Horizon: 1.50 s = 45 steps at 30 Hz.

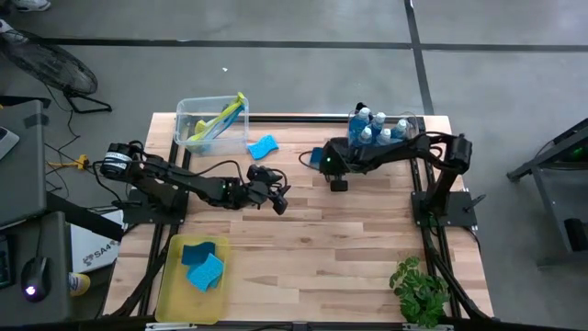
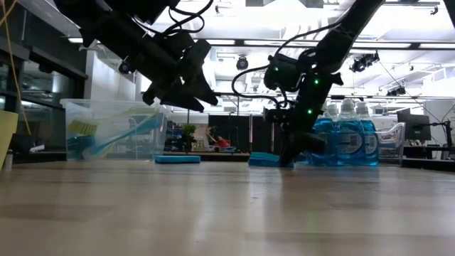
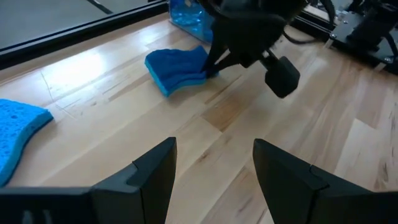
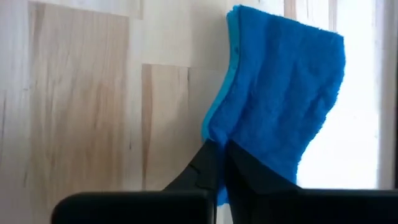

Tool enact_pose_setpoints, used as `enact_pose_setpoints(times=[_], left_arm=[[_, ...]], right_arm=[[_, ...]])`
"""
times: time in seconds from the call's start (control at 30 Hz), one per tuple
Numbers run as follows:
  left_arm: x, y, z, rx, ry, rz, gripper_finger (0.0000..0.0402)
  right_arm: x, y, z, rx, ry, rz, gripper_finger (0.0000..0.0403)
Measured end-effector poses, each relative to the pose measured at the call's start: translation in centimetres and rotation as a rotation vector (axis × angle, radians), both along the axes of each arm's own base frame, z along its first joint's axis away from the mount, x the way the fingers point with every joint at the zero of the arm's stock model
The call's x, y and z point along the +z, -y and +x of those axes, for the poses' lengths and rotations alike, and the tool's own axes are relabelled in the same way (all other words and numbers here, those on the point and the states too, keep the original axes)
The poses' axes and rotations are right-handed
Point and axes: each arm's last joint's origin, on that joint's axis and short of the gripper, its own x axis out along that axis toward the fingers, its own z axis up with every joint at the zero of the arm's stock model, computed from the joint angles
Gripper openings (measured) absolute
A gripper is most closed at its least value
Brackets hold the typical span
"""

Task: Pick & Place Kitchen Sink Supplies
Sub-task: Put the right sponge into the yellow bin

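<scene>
A dark blue sponge (image 3: pixel 177 68) lies on the wood table near the far edge, and my right gripper (image 4: pixel 217 146) is shut on its end. A lighter blue sponge (image 1: pixel 262 145) lies flat to its left. My left gripper (image 3: pixel 214 146) hangs open above bare table (image 1: pixel 276 198), nearer the middle, and touches nothing. Two more sponges (image 1: pixel 204 265) lie in the yellow tray (image 1: pixel 170 285). Yellow-green brushes (image 1: pixel 220 118) lean in the clear far-left bin. The blue soap bottles (image 1: pixel 377 127) stand in the far-right bin. My right gripper pinches the dark blue sponge by its near end (image 4: pixel 214 134), between the tips of its two shut fingers (image 4: pixel 205 163). The fingers slant down from the table's right side (image 3: pixel 211 62). In the low view the sponge (image 2: pixel 266 160) still rests on the table.
The clear bin of brushes (image 2: pixel 114 128) stands at the far left, the clear bin of bottles (image 2: pixel 348 135) at the far right. A potted plant (image 1: pixel 421 290) sits at the near right corner. Bare wood (image 1: pixel 312 267) spreads across the middle and the near side.
</scene>
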Motion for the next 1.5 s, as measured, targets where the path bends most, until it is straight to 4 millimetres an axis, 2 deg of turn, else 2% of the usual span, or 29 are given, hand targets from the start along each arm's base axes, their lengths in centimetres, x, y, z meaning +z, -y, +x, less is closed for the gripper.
enact_pose_setpoints(times=[0.17,0.4,0.73,0.87,1.03,1.23,1.5], left_arm=[[0.0,0.0,0.0,0.011,0.013,-0.018,0.0207],[0.5,-0.1,0.2,0.043,0.079,-0.028,0.0207],[1.4,-0.4,0.6,0.029,0.123,-0.058,0.0207],[2.9,-1.7,1.6,-0.022,0.149,-0.108,0.0207],[3.7,-3.2,2.0,-0.057,0.122,-0.153,0.0207],[3.4,-5.4,1.8,-0.118,0.093,-0.230,0.0207],[2.8,-7.7,1.2,-0.098,0.048,-0.309,0.0207]], right_arm=[[0.1,-2.4,0.6,0.056,-0.049,-0.116,0.0003],[1.9,-6.5,1.6,0.126,-0.021,-0.331,0.0001],[2.8,-11.6,1.9,0.208,-0.033,-0.580,0.0001],[3.0,-12.9,1.8,0.228,-0.051,-0.660,0.0000],[3.0,-14.2,1.4,0.283,-0.115,-0.754,0.0000],[2.9,-16.2,0.7,0.380,-0.190,-0.832,0.0000],[3.1,-19.3,-0.2,0.462,-0.189,-0.921,0.0000]])
